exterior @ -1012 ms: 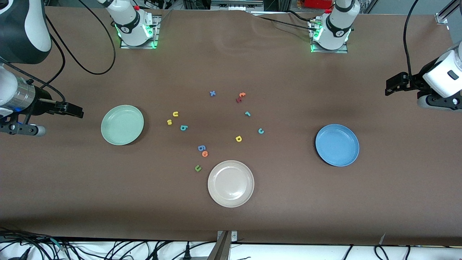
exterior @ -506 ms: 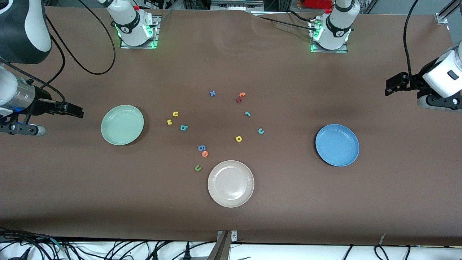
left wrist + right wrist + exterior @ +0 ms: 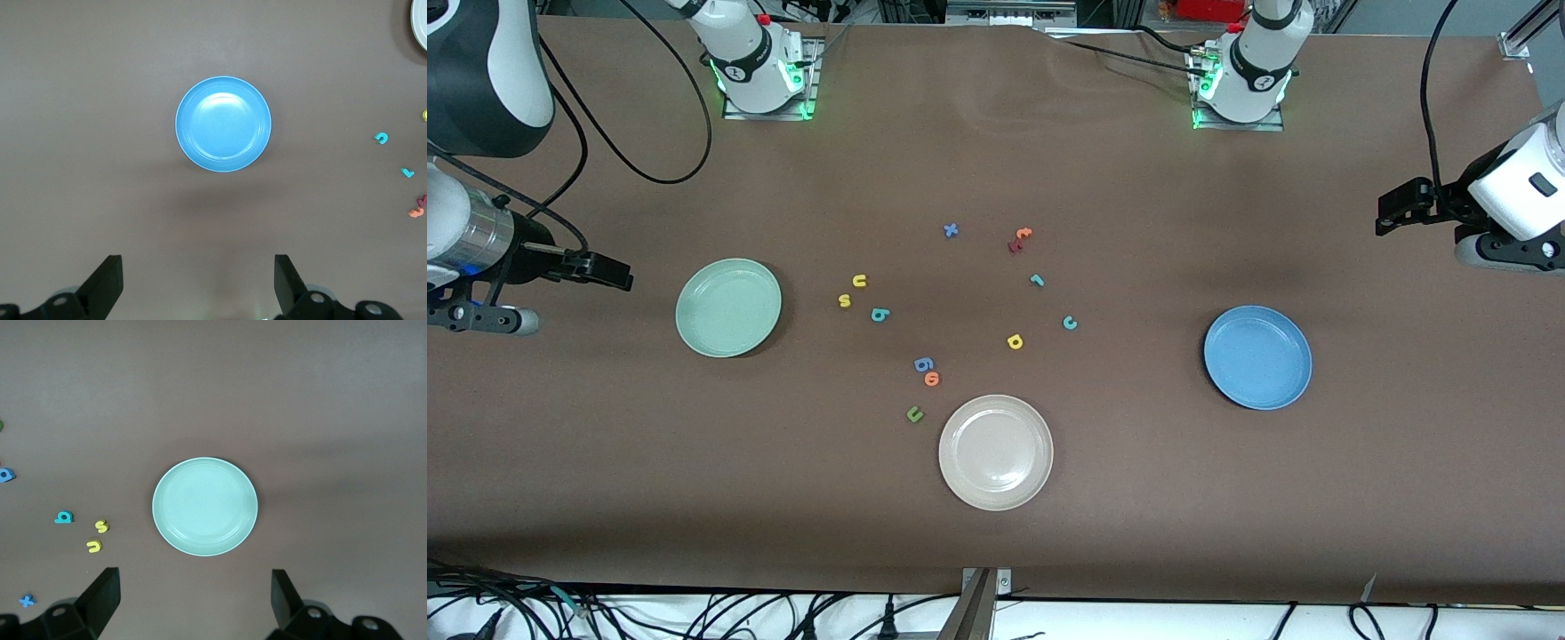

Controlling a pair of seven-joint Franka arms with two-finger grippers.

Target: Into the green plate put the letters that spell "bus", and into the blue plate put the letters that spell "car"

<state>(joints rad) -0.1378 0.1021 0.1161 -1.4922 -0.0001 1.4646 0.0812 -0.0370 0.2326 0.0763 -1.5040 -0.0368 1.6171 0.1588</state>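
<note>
The green plate (image 3: 728, 308) lies toward the right arm's end, the blue plate (image 3: 1257, 357) toward the left arm's end. A yellow "u" (image 3: 860, 281), a yellow "s" (image 3: 844, 300) and a teal "b" (image 3: 879, 314) lie on the table beside the green plate. A teal "r" (image 3: 1037, 280), a teal "c" (image 3: 1070, 323) and a yellow "a" (image 3: 1015, 340) lie nearer the blue plate. My right gripper (image 3: 195, 583) hangs open and empty high over the table by the green plate (image 3: 205, 507). My left gripper (image 3: 198, 267) hangs open and empty by the blue plate (image 3: 223, 124).
A cream-white plate (image 3: 996, 452) sits nearest the front camera. Stray letters lie around it: a blue "x" (image 3: 951, 230), an orange "t" (image 3: 1023, 234) on a dark red letter (image 3: 1014, 245), a blue "g" (image 3: 923, 364), an orange "o" (image 3: 932, 379), an olive "u" (image 3: 914, 413).
</note>
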